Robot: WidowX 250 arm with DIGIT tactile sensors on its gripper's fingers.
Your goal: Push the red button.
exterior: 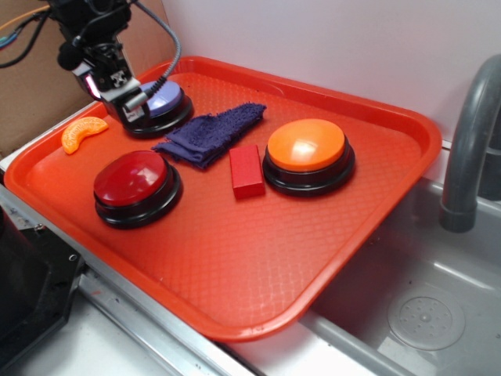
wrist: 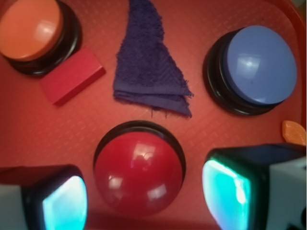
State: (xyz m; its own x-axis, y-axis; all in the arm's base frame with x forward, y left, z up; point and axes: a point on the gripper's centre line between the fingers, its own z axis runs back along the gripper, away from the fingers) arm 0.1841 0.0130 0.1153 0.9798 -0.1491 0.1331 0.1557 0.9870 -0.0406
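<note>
The red button (exterior: 135, 182) sits near the front left of the red tray (exterior: 258, 258), left of a small red block (exterior: 246, 170). The gripper (wrist: 144, 199) hangs above it, fingers spread wide, holding nothing. A blue cloth (exterior: 213, 133) lies behind. I can read no writing on anything.

I am hovering my gripper (exterior: 129, 98) over the tray's (exterior: 235, 258) left side, above the red button. The red button (exterior: 131, 178) is sitting near the left edge, the orange slice (exterior: 82, 131) behind it at the rim. The cloth (exterior: 213, 133) is lying mid-tray toward the far edge, the red block (exterior: 246, 170) just before it, touching the orange button (exterior: 307, 146) on its right.
</note>
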